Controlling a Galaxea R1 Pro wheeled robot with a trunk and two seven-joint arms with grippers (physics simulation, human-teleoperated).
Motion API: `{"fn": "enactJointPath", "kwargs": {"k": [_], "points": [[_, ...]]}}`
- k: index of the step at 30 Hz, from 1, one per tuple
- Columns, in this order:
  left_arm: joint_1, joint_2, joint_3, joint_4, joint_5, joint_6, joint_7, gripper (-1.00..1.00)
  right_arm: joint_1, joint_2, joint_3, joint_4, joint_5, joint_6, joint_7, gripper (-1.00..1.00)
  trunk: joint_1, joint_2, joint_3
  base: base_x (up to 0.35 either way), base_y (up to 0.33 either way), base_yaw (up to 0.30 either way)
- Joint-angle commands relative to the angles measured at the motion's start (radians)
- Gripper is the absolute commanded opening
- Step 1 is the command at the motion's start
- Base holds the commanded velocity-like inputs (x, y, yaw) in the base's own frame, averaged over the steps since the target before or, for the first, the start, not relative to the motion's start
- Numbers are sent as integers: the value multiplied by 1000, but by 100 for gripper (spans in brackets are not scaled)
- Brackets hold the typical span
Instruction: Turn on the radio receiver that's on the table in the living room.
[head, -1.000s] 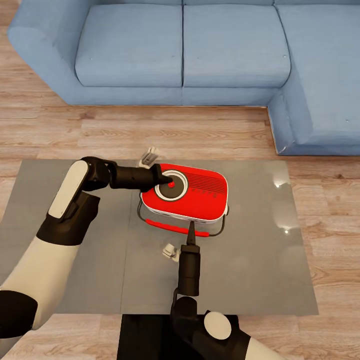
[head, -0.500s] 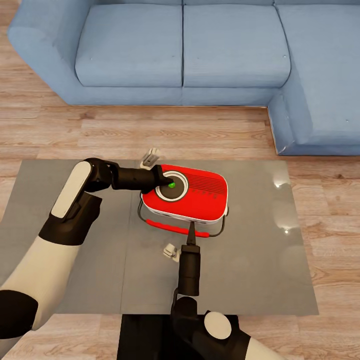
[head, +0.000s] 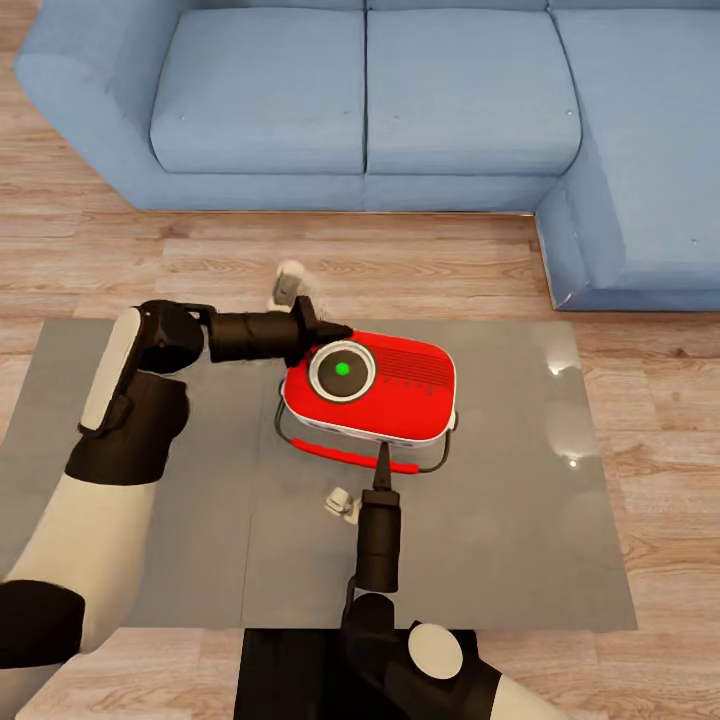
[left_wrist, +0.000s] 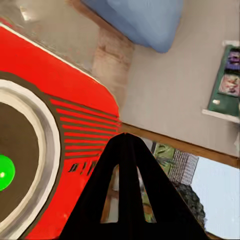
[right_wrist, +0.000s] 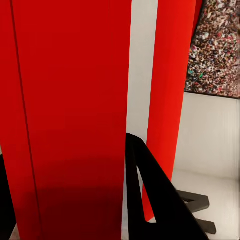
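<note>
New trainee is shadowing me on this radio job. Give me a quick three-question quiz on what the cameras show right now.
1. True or false: the dot in the dial of the radio receiver is red.
2. Which gripper is at the radio's handle? A) left gripper B) right gripper C) both
3. Fill in: the radio is held face-up above the grey ____, with the blue sofa beyond it.

Key
1. False: it is green.
2. B: the right gripper's tip is at the red handle bar; the left one is by the radio's far left corner, beside the dial.
3. table
</note>
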Motion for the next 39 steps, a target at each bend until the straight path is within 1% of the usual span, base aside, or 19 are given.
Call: {"fn": "enactJointPath", "kwargs": {"k": [1,4,7,10,14,15,18,19,22,23,26,27,29,30,31,34,35,38,39], "points": [[0,-3,21,-3,4,2,-17,-100,0,0,0,-1,15,8,0,-100,0,0,0,0,0,0],[-16,-5,47,-8,9,3,-96,-100,0,-1,0,0,14,8,1,-100,0,0,0,0,0,0],[-61,-7,54,-9,11,2,-135,-100,0,-1,-1,0,14,8,3,-100,0,0,0,0,0,0],[-109,-9,57,-10,11,0,-151,-100,0,-1,-4,0,12,8,7,-100,0,0,0,0,0,0],[-130,-7,58,-9,11,-1,-154,-100,0,-2,-13,-5,9,8,11,-100,0,0,0,0,0,0],[-133,-1,62,-8,11,0,-153,-100,0,-2,-44,-22,1,8,17,-100,0,0,0,0,0,0],[-135,20,115,-6,7,2,-146,-100,0,-2,-184,-104,-34,8,72,-100,0,0,0,0,0,0],[-135,37,132,-4,3,2,-132,-100,1,-5,-263,-179,-47,8,180,-100,0,0,0,0,0,0],[-136,54,139,-1,-1,2,-86,-100,-32,-9,-366,-331,-49,8,461,-100,0,0,0,0,0,0],[-136,54,139,0,-1,2,-79,-100,-48,-9,-383,-346,-48,8,501,-100,0,0,0,0,0,0],[-136,55,136,1,-3,1,-39,-100,-188,-30,-480,-390,-53,8,744,-100,0,0,0,0,0,0],[-136,55,134,1,-4,1,-24,-100,-271,-67,-515,-398,-57,8,898,-100,0,0,0,0,0,0],[-136,57,133,1,-5,1,-14,-100,-392,-132,-540,-401,-58,8,1148,-100,0,0,0,0,0,0],[-136,58,133,1,-6,2,-9,-100,-458,-168,-547,-401,-59,8,1282,-100,0,0,0,0,0,0],[-136,59,132,1,-6,2,-6,-100,-492,-187,-549,-399,-59,8,1349,-100,0,0,0,0,0,0],[-136,63,121,4,-18,3,15,-100,-680,-298,-560,-343,-60,8,1744,-100,0,0,0,0,0,0],[-136,69,89,9,-51,10,20,-100,-780,-364,-568,-269,-62,8,2017,-100,0,0,0,0,0,0],[-136,74,42,17,-101,18,22,-100,-841,-421,-573,-202,-84,8,2234,-100,0,0,0,0,0,0],[-136,75,33,19,-108,18,22,-100,-846,-428,-574,-195,-98,8,2254,-100,0,0,0,0,0,0]]}}
